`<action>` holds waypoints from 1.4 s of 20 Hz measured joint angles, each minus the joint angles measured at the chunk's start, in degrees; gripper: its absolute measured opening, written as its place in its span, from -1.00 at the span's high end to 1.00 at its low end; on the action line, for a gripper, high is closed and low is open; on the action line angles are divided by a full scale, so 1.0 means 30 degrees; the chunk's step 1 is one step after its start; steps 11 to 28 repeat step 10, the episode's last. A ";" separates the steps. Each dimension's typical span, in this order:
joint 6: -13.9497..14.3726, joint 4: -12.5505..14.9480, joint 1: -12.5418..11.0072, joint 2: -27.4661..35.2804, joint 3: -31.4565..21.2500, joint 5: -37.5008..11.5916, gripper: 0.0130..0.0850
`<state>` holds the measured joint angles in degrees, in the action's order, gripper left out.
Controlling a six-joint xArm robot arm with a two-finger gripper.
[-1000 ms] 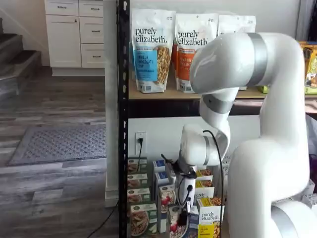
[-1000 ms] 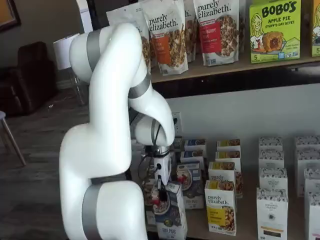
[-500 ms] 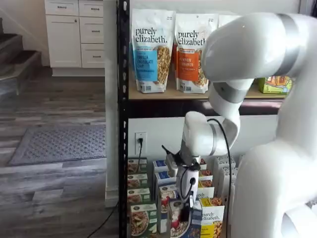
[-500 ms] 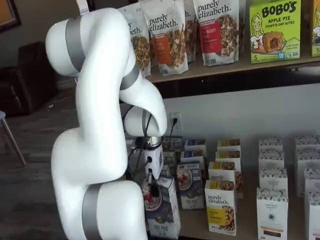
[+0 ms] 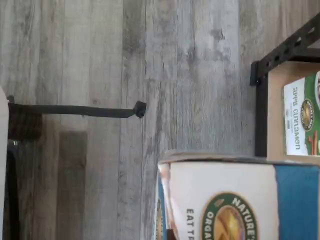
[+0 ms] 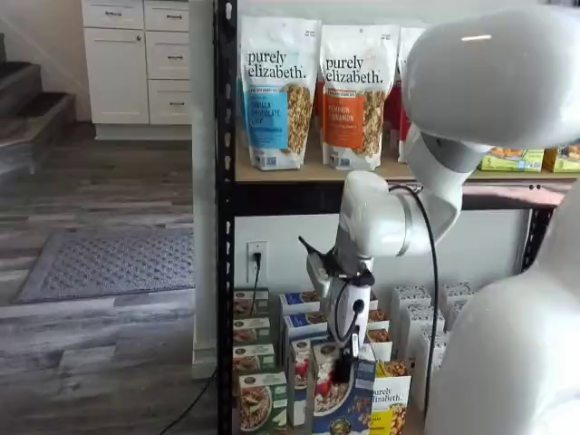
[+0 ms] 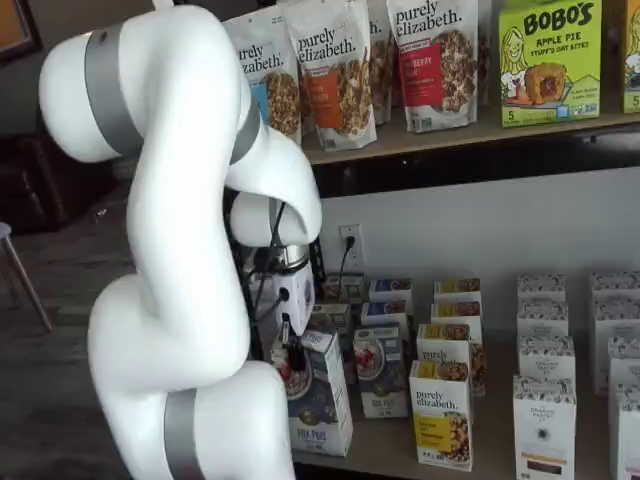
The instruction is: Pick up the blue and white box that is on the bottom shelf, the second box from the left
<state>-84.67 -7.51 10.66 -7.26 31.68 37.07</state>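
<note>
My gripper (image 6: 343,367) is shut on the blue and white box (image 6: 337,403) and holds it by its top, upright, in front of the rack. In a shelf view the gripper (image 7: 291,354) holds the box (image 7: 320,395) clear of the other boxes, beside the bottom shelf (image 7: 395,455). In the wrist view the box's white and blue top (image 5: 235,205) fills the near part, over grey floorboards, with the bottom shelf's black post (image 5: 260,115) beside it.
More blue and white boxes (image 7: 382,370) stand in their row, next to yellow "purely elizabeth" boxes (image 7: 441,415) and green-fronted boxes (image 6: 254,399). White boxes (image 7: 545,415) stand further right. Granola pouches (image 6: 279,91) and Bobo's boxes share the upper board. A black corner post (image 6: 225,217) stands near the arm.
The arm has risen and drawn back from the rack with the blue and white box in the gripper. The box has left its row and now hangs in front of the shelf.
</note>
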 joint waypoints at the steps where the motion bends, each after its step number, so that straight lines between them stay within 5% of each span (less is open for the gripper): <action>1: 0.0027 -0.0032 0.0026 -0.0311 0.0002 0.0277 0.11; 10: 0.0894 0.0186 0.0446 -0.2439 0.0922 0.3231 0.11; 28: 0.0894 0.0186 0.0446 -0.2439 0.0922 0.3231 0.11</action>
